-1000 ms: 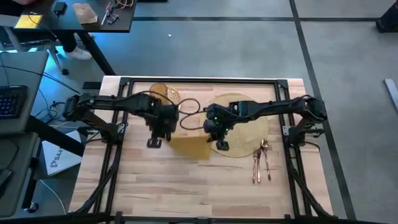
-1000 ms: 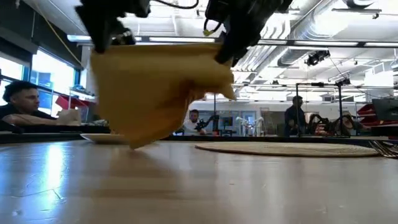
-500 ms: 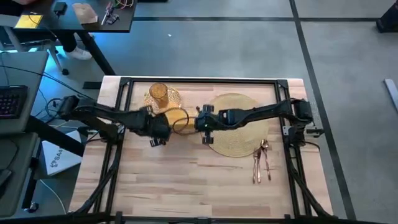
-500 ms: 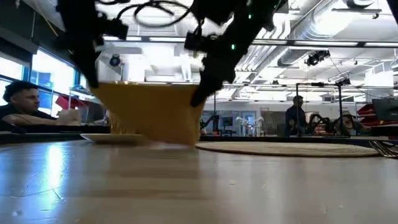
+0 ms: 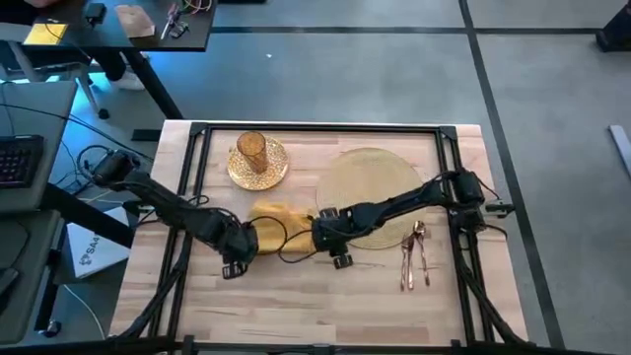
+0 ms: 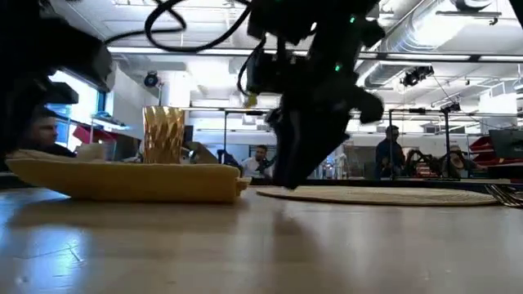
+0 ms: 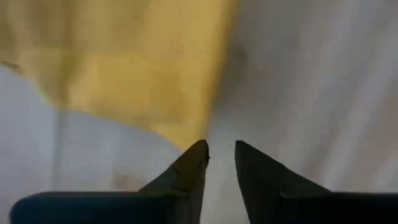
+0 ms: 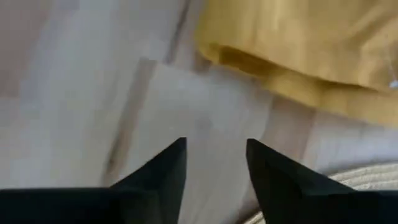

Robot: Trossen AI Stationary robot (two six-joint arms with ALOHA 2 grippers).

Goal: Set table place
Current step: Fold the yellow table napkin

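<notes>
We see yellow napkin (image 5: 274, 219) lying flat on table (image 5: 296, 296), left of round placemat (image 5: 380, 177). Left gripper (image 5: 235, 264) low by napkin's left end, fingers a little apart, holding nothing. Right gripper (image 5: 335, 254) low by its right end, fingers apart, empty. Glass (image 5: 253, 150) stands on plate (image 5: 271, 173), far left.

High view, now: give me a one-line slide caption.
Both end effectors, left and right, low beside the yellow napkin lying on the table.

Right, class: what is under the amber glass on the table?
The glass stands upright on the gold plate, which rests on the bare wood table. The part of the plate beneath the glass is covered, so it cannot be checked.
</notes>
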